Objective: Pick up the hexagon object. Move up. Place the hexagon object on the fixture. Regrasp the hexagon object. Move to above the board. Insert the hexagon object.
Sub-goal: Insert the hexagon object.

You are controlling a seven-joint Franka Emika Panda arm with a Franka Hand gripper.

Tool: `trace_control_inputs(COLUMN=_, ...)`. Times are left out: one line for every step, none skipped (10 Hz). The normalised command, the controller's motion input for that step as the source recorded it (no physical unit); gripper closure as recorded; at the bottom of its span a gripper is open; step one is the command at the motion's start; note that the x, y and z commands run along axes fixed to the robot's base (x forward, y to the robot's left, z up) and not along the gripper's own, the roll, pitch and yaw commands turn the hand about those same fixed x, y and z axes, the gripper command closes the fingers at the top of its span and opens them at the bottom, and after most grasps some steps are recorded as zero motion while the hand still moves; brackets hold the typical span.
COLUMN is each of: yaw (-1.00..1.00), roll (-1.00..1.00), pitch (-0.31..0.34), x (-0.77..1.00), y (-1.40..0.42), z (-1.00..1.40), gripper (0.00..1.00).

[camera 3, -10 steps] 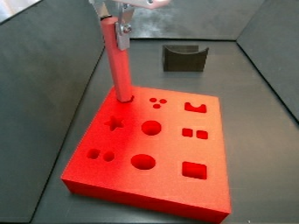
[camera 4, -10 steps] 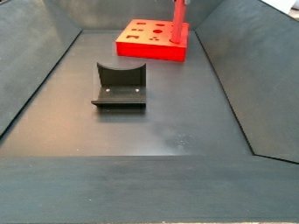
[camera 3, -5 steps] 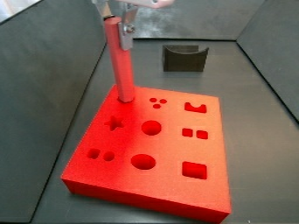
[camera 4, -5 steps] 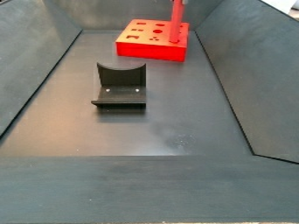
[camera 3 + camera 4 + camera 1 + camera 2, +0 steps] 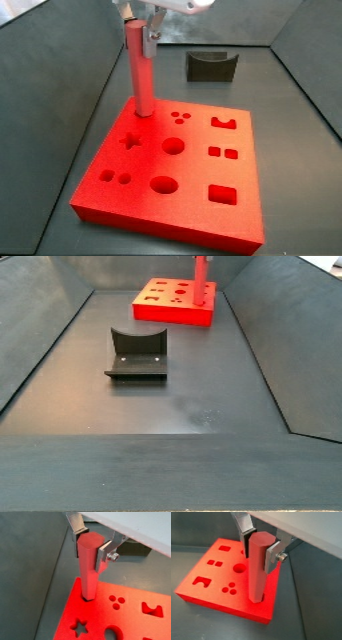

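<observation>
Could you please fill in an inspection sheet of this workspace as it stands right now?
Surface: dark grey floor, bare around the parts.
Hexagon object: upright, lower end at the mouth of a hole at a corner of the board.
Fixture: standing apart from the board, nothing on it.
Clutter: nothing seen.
Gripper: above the board, its fingers against the bar's top end.
Cables: nothing seen.
Surroundings: dark grey walls enclose the floor.
</observation>
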Motion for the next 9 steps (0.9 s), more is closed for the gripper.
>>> trace_control_inputs(yaw=0.03, roll=0.00, pitch=0.379, x=0.00, y=0.00, z=-0.24, gripper=1.00)
trace_control_inputs(yaw=0.00, roll=0.00, pitch=0.401, x=0.03, y=0.00, z=-0.35, gripper=1.00)
trace_control_inputs(yaw=0.00, roll=-0.01, pitch=0.349, x=0.24, y=-0.01, z=-0.40, gripper=1.00)
trace_control_inputs(yaw=0.00, roll=-0.03, pitch=0.174, x=0.38, y=-0.08, z=-0.27, gripper=1.00)
trace_control_inputs(yaw=0.00, roll=-0.08, pitch=0.071, x=0.39, y=-0.06, z=-0.19, gripper=1.00)
trace_control_inputs(yaw=0.00, roll=-0.15, pitch=0.021, x=0.33, y=-0.01, z=-0.18, gripper=1.00)
trace_control_inputs(yaw=0.00, roll=-0.15, pitch=0.083, x=0.23, y=0.00, z=-0.24, gripper=1.00)
trace_control_inputs(yaw=0.00, roll=-0.09, pitch=0.077, x=0.15, y=0.00, z=-0.41, gripper=1.00)
trace_control_inputs(yaw=0.00, roll=-0.05, pitch=0.093, x=0.14, y=0.00, z=-0.45, gripper=1.00)
